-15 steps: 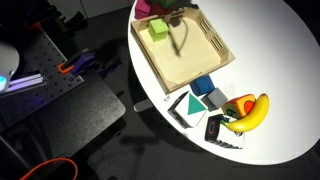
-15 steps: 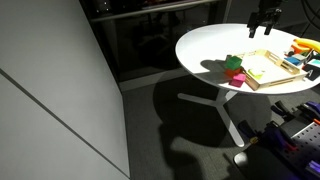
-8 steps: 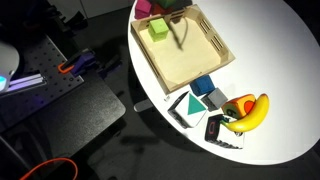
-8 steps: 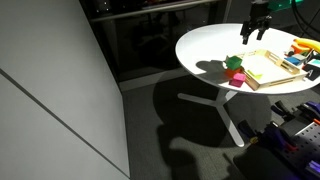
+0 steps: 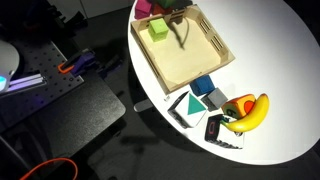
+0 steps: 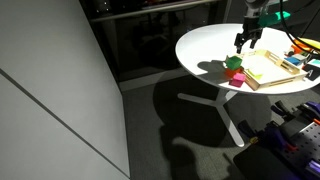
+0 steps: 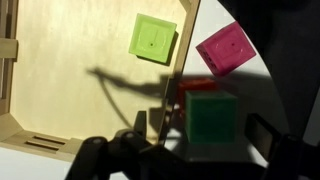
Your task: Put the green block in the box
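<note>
Presently small mid-green toy block [image 7: 212,122] sits square-on, no evident long axis, on top of red block on round white table [image 5: 270,50]; light-wood tray box [image 7: 60,100] at 9 o'clock; gripper [image 7: 205,138] jaws apart, flanking block; dark floor [image 6: 180,140].

The room is dim. Overhead light brightens the round white table [image 6: 205,45], which casts a broad shadow on the dark floor [image 6: 190,105]. In the wrist view a thin shadow crosses the shallow light-wood box [image 7: 60,110]; the bottom foreground is blurred.

Black hand [image 7: 200,135], blocky dark fingers [image 7: 266,135]
</note>
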`<state>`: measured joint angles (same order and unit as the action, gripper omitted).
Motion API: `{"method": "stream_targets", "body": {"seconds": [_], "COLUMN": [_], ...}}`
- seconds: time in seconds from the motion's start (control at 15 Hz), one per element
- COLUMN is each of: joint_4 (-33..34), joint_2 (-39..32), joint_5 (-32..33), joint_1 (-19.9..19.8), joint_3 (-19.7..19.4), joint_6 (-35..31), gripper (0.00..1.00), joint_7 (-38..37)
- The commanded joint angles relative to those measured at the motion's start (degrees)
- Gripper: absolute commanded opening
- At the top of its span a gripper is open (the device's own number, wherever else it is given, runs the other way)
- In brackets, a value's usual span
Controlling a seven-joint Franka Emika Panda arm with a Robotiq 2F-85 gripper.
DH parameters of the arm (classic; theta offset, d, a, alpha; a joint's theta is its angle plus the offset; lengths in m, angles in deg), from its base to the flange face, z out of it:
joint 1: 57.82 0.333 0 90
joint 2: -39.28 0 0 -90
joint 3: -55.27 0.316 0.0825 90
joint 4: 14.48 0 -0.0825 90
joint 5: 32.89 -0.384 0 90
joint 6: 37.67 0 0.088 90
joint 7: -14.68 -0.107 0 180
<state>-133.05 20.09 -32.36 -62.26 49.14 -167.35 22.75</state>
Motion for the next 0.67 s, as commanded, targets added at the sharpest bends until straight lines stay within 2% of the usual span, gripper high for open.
{"method": "stream_targets", "body": {"seconds": [0.0,0.6], "joint_4": [0.5,1.7], "joint_2": [-2.2,-5.9], "joint_5": [2.8,6.5], "joint_1": [0.9,3.5], "joint_3": [0.5,0.4], "joint_6": [-1.8,-1.8], "gripper": [1.0,1.0], "joint_7": [-3.6,-8.2]}}
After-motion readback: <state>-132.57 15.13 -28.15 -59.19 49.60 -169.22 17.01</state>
